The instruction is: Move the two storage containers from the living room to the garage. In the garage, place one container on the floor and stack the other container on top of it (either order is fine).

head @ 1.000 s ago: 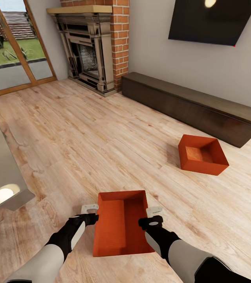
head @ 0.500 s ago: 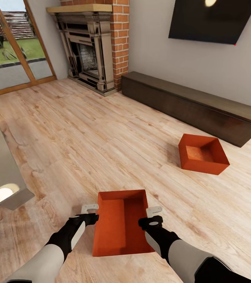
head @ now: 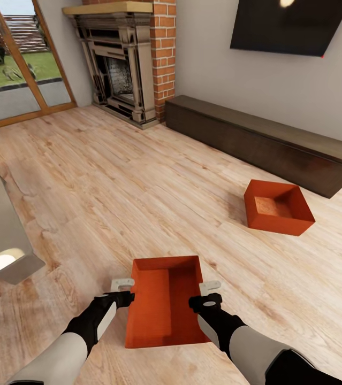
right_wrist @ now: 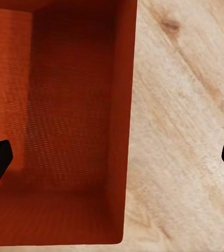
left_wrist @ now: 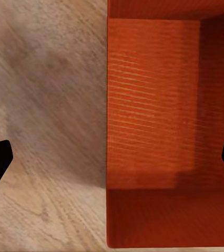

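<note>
Both grippers, left [head: 121,291] and right [head: 211,294], stand wide, each straddling a side wall of the near container [head: 164,302], apparently readying a two-handed lift; the far container [head: 279,207] waits by the cabinet [head: 256,143].

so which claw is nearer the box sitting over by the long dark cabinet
Right. The right claw is on the side of the near box facing the far box by the cabinet. The left claw is on the near box's opposite side, farther off.

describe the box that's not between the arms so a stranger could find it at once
Find the long dark cabinet under the black TV. On the wood floor before its right end sits an orange-red open box, alone, with no hands beside it.
</note>
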